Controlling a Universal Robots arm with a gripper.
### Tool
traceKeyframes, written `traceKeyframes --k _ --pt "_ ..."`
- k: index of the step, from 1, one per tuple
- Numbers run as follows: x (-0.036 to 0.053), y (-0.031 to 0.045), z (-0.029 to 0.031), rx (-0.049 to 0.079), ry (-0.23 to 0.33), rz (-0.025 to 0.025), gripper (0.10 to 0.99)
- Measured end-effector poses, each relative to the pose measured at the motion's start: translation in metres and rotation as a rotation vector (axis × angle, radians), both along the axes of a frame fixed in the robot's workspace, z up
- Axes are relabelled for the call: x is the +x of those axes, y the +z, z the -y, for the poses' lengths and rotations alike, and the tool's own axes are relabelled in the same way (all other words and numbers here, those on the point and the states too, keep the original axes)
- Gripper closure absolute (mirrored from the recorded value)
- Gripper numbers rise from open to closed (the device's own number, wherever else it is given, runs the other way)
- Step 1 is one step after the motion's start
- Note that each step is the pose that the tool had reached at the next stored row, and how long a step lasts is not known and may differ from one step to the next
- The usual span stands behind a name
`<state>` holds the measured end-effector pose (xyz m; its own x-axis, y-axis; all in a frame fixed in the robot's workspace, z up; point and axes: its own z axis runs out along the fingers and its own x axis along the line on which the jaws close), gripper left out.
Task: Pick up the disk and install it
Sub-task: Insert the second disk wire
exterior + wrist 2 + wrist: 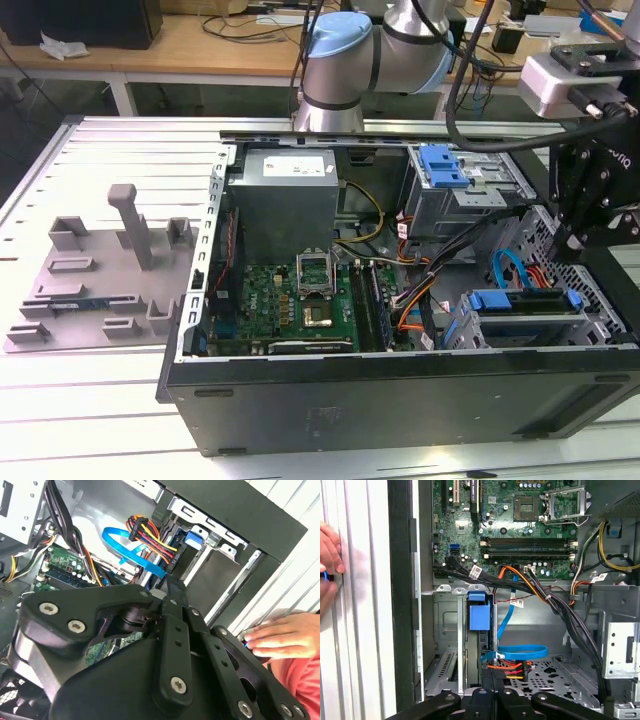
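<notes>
tool [489, 692] is parked right at the open end of the drive cage [445, 630], and it's closed with nothing in it. in the exterior view it hangs over the corner of the pc case [400, 405] on the exterior view's right.

the disk [479, 611] sits on edge in a slot of that cage, with its bright blue bracket facing up out of the case. you can see the bracket's blue top strip in the exterior view too, with silver metal under it. how deep it's seated you can't really judge.

just beside the disk's end, a flat blue data cable [512, 652] loops across. a bundle of red, orange and yellow power wires [507, 669] sits under the loop, close to the tool. a thick bunch of black cables [555, 605] runs over the cage toward the motherboard [520, 525], which lies flat on the case floor with its cpu socket [563, 502] bare.

further out, the grey power supply box [285, 205] is in the far corner of the case. a second blue latch [443, 165] tops the upper bay.

outside the case, a person's hand [327, 555] rests on the slatted desk [100, 420], pinching something small and blue. a grey fixture tray [100, 270] lies on the desk on the exterior view's left.
</notes>
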<state>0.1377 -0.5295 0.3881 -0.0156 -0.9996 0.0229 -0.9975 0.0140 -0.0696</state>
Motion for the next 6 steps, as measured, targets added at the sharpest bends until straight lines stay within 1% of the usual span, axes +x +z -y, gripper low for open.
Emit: traceKeyframes --k 6 --pt "0.0000 0.0001 0.0000 0.000 -0.001 0.0000 0.980"
